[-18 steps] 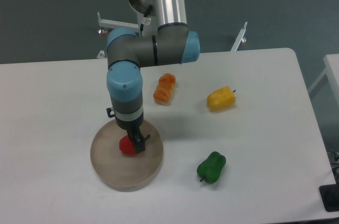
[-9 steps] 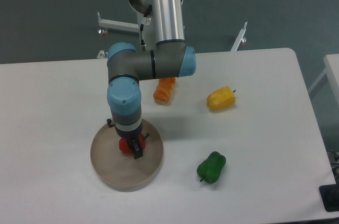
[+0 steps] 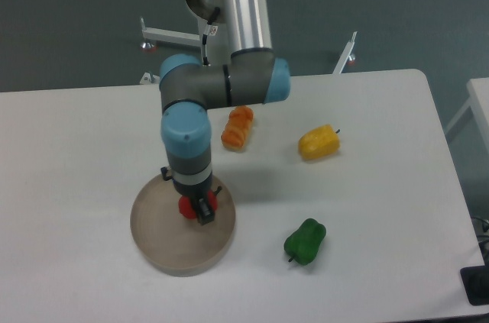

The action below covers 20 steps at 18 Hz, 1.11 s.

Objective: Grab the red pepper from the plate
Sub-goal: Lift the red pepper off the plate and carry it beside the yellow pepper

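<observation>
Red: small glossy red pepper [image 3: 188, 205] is held just above the round beige plate [image 3: 157, 245].
Fingers: gripper [image 3: 200, 210] fingers pinch the pepper for lifting.
Elsewhere: yellow pepper [image 3: 318, 142] lies well right of the plate.

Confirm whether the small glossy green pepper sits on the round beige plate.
No. The green pepper lies on the white table, right of the plate.

Red pepper [image 3: 187, 206]: glossy, smooth skin
Plate [image 3: 164, 243]: matt beige-grey
Table [image 3: 367, 216]: smooth matt white
Arm [image 3: 248, 2]: brushed metal tube, blue plastic caps
</observation>
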Each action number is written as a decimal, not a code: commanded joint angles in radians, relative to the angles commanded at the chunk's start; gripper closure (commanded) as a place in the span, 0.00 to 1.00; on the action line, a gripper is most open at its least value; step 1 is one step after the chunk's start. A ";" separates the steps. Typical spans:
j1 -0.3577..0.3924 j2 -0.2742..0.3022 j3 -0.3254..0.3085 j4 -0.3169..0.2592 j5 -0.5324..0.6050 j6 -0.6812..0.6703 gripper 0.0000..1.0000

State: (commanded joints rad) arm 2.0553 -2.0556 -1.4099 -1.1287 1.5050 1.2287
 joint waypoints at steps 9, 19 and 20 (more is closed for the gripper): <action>0.212 0.064 0.132 -0.279 -0.089 0.038 0.72; 0.385 0.071 0.120 -0.338 -0.043 0.242 0.71; 0.387 0.074 0.117 -0.338 -0.022 0.264 0.71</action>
State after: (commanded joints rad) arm 2.4421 -1.9819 -1.2931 -1.4665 1.4831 1.4923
